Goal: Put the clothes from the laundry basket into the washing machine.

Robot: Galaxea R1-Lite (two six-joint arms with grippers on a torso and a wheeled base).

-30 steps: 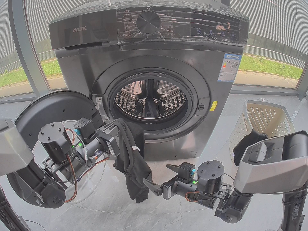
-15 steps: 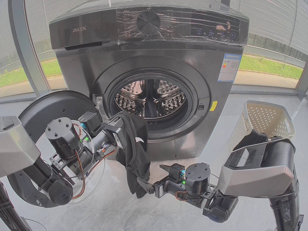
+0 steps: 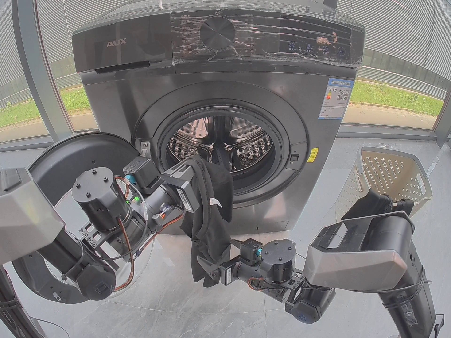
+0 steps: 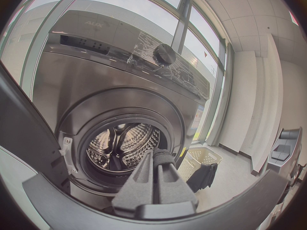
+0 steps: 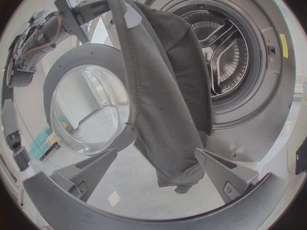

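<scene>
A dark grey washing machine (image 3: 221, 85) stands ahead, its drum (image 3: 218, 144) exposed and its round door (image 3: 75, 160) swung out to the left. My left gripper (image 3: 195, 165) is shut on the top of a black garment (image 3: 211, 221) at the lower left rim of the drum mouth. In the left wrist view the left gripper (image 4: 156, 154) pinches a fold of that cloth (image 4: 162, 155). The garment (image 5: 160, 112) hangs down limp. My right gripper (image 5: 155, 152) is open, and the garment's lower end hangs between its fingers; in the head view the right gripper (image 3: 209, 271) is low, near the floor.
A white perforated laundry basket (image 3: 390, 174) stands on the floor at the right of the machine, with dark clothes (image 3: 371, 205) draped over its near rim. Pale tiled floor lies in front of the machine. Windows run behind.
My left gripper has carried the black garment up and to the right, closer to the drum mouth. The right gripper has slid left until its fingers bracket the garment's lower end.
</scene>
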